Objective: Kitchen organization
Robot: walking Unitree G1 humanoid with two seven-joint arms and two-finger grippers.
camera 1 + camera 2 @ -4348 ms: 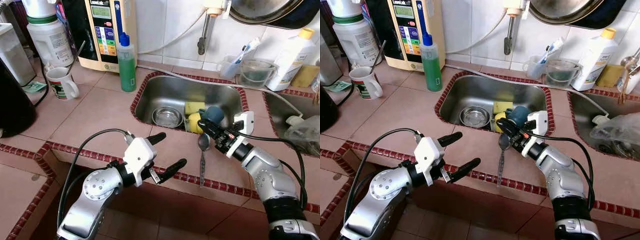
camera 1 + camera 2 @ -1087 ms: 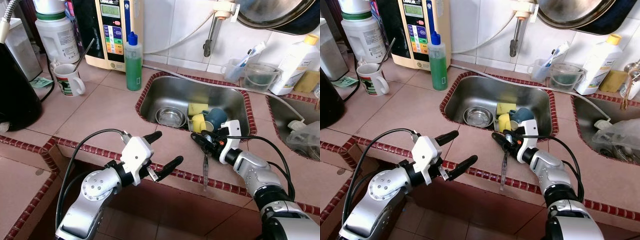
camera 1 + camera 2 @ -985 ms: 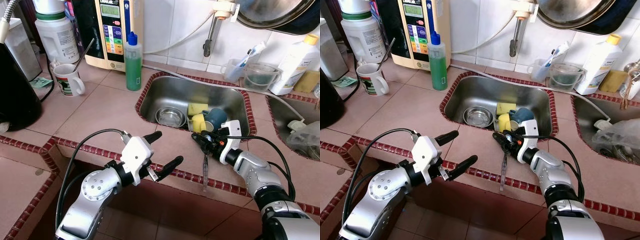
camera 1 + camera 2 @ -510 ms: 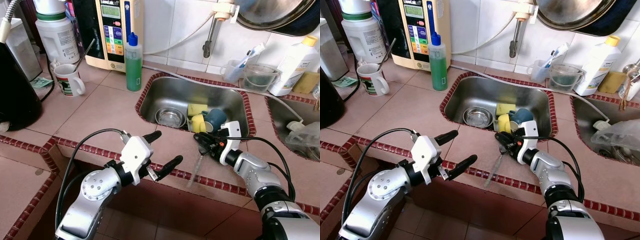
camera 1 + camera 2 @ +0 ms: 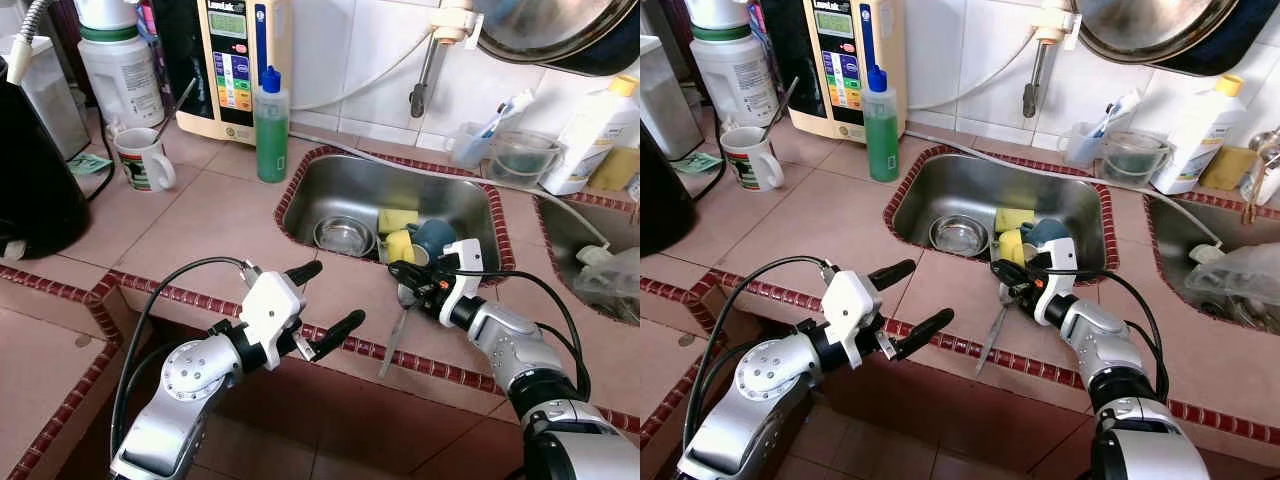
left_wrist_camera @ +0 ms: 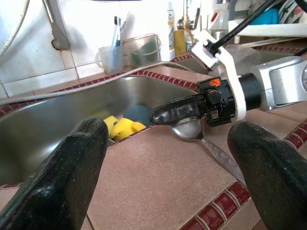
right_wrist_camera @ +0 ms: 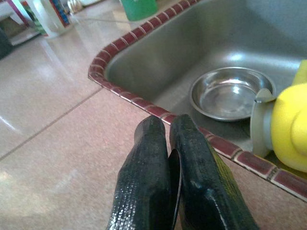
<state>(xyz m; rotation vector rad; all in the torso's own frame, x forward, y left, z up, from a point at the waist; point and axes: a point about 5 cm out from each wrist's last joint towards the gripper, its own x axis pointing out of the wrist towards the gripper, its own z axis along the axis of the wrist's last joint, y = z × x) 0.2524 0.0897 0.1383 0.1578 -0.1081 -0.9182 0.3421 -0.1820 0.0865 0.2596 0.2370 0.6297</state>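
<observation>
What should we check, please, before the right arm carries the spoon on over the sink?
1. Right gripper shut on the spoon: ok.
2. Grip position: at the bowl end, long handle hanging down; not ok.
3. Spoon clear of the counter: cannot tell.
4. Free spot in the sink beside the steel bowl, yellow sponge and yellow mug: ok.
5. Left gripper open, clear of the path: ok.

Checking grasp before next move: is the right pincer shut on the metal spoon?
Shut. The right pincer has its black fingers pressed on the metal spoon at its bowl.
</observation>
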